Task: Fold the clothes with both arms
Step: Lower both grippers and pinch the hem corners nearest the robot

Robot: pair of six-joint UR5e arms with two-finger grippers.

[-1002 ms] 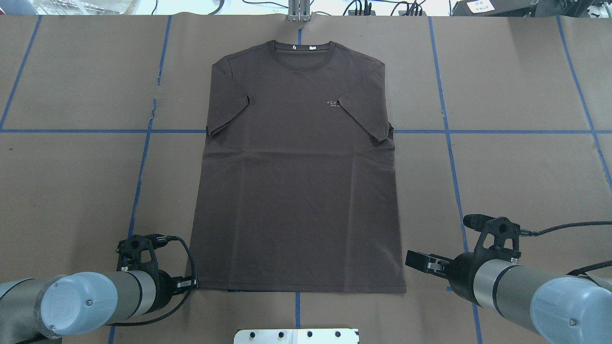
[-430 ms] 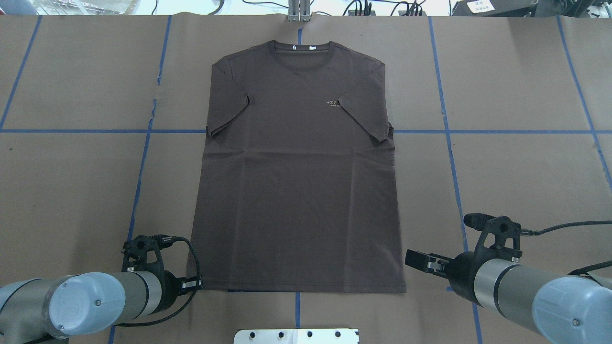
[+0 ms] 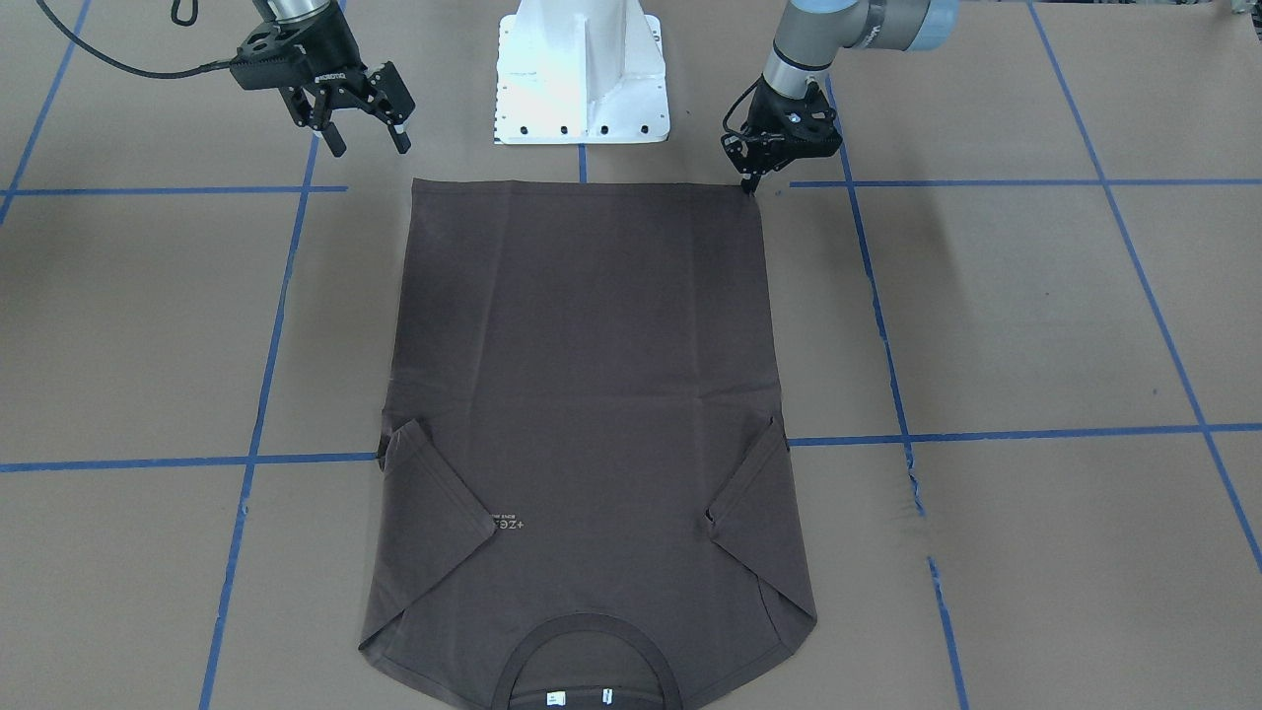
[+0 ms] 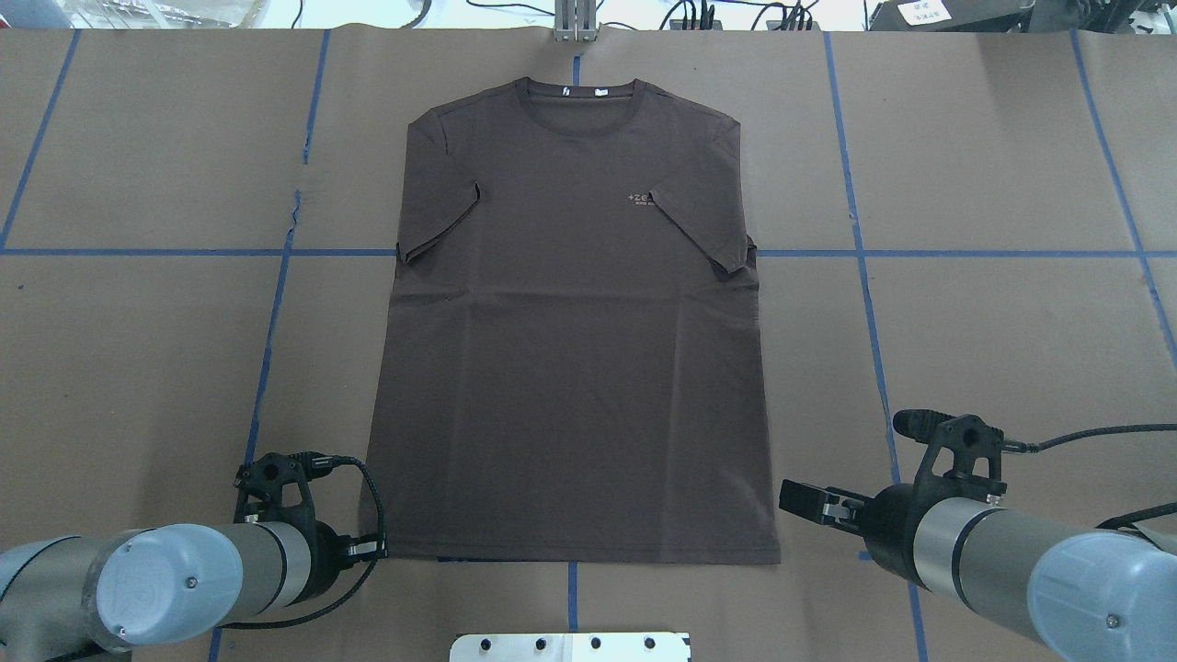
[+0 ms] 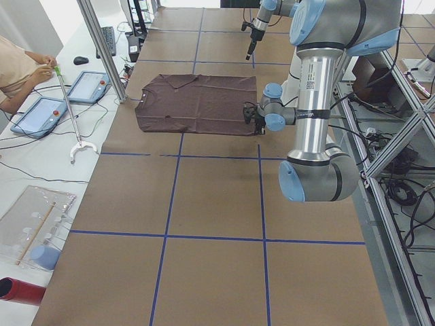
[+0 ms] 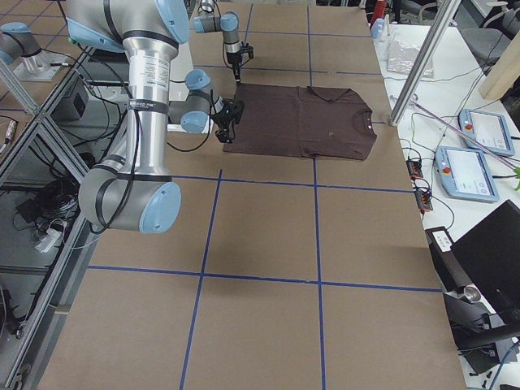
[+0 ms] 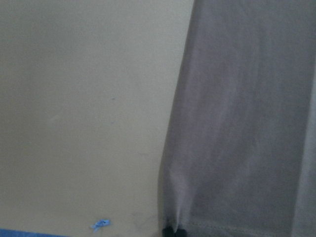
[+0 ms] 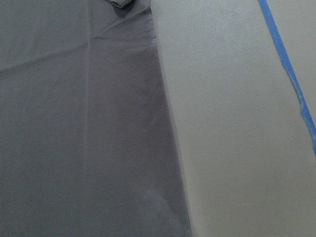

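Two grippers work at the robot-side edge of the table (image 3: 1035,316). Front-facing: we see the dark brown T-shirt (image 3: 582,375) flat mid-table, sleeves folded in, hem toward the robot. The left gripper (image 3: 752,183) is pinched together on one hem corner. The right gripper (image 3: 372,148) is spread apart beside the other corner, not touching. Overhead: same layout. Left wrist: cloth puckers at the fingertip (image 7: 170,230). Risk, we judge: lifting with one corner unheld skews the fold, and a thin pinch could slip.

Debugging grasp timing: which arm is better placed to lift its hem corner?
Left. Left gripper sits on the hem corner of the T-shirt, cloth puckered at its tip; the right gripper hangs open, off the other corner.
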